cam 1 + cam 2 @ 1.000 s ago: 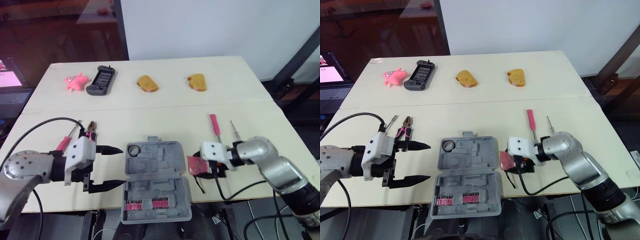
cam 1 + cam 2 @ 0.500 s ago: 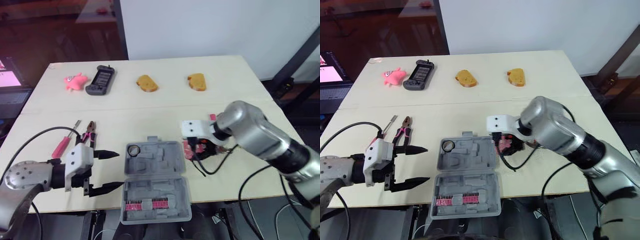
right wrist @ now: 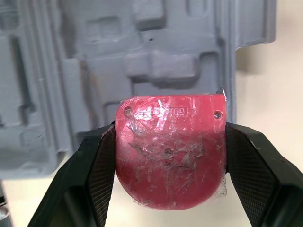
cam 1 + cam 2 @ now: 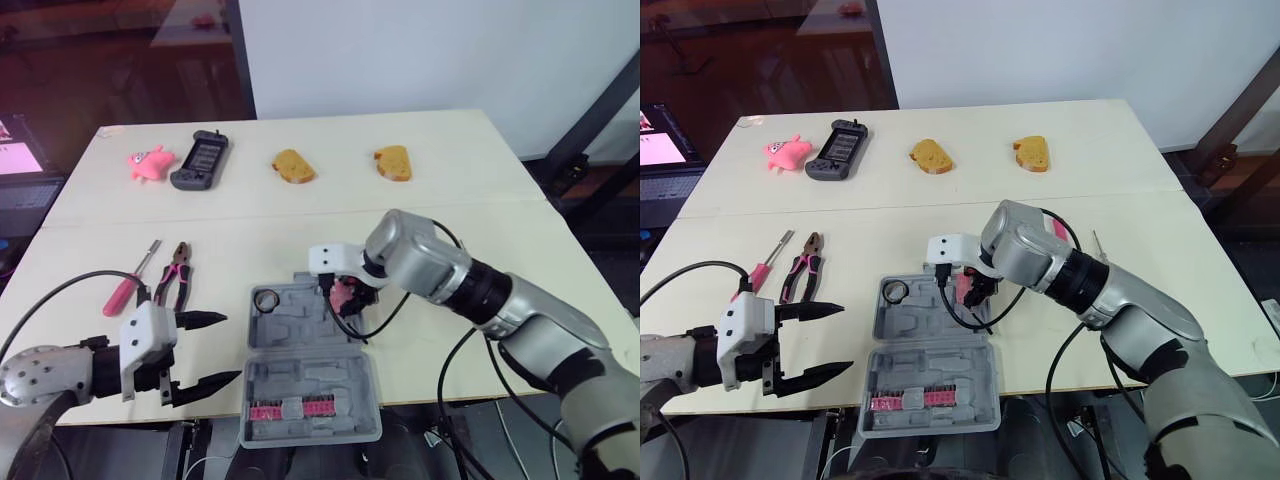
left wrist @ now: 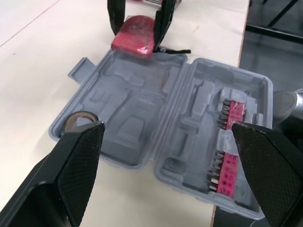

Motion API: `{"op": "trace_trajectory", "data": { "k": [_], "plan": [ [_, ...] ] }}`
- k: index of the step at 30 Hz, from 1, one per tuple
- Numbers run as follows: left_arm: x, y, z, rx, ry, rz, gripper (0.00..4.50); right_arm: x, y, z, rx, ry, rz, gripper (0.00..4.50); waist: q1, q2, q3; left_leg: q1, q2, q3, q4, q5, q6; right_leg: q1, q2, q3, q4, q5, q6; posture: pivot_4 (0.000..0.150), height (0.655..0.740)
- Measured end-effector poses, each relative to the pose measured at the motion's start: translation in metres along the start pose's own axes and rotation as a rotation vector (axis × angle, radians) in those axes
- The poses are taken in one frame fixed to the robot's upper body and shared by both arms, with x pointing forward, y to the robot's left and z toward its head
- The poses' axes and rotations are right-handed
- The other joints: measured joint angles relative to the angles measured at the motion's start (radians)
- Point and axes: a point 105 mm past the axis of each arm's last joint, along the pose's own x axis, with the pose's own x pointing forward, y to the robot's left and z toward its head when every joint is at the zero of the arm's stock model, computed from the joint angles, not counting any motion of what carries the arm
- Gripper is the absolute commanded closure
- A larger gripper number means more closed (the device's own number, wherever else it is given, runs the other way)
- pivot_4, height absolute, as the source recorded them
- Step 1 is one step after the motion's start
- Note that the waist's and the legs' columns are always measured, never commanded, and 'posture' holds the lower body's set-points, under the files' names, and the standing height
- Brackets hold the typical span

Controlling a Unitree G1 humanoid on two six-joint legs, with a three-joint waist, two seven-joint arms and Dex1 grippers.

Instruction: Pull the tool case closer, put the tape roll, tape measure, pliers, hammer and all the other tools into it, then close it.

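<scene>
Right gripper (image 4: 977, 287) clamped on red tape measure (image 3: 169, 151), squeezing its two sides, above far right corner of open tool case (image 4: 310, 372). Shell looks hard, shiny, maybe slippery; best held around middle. Left gripper (image 4: 230, 348) spread wide, beside case.

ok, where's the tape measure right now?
Head views, mid-table: the tape measure is clamped in the right end effector at the far right corner of the open tool case.

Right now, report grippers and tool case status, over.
Right gripper shut on tape measure, at open tool case's far edge. Left gripper open, beside case. Pliers, screwdriver on table, left.
</scene>
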Motion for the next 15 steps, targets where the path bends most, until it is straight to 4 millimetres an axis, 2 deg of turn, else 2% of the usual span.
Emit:
{"op": "trace_trajectory", "data": {
  "k": [8, 15],
  "plan": [
    [-0.002, 0.004, 0.001, 0.045, -0.015, 0.038, 0.00, 0.013, -0.003, -0.001, -0.028, 0.025, -0.006, 1.60, -0.001, 0.000, 0.000, 0.000, 0.000, 0.000, 0.000, 0.000, 0.000, 0.000, 0.000, 0.000, 0.000, 0.000, 0.000, 0.150, 0.7400],
    [0.007, 0.004, -0.011, 0.025, -0.037, 0.061, 0.00, 0.025, -0.002, -0.005, -0.044, 0.024, -0.001, 1.60, -0.001, 0.000, 0.000, 0.000, -0.001, 0.000, 0.000, 0.000, 0.000, 0.000, 0.000, 0.000, 0.000, 0.000, 0.000, 0.150, 0.7400]
  ]
}}
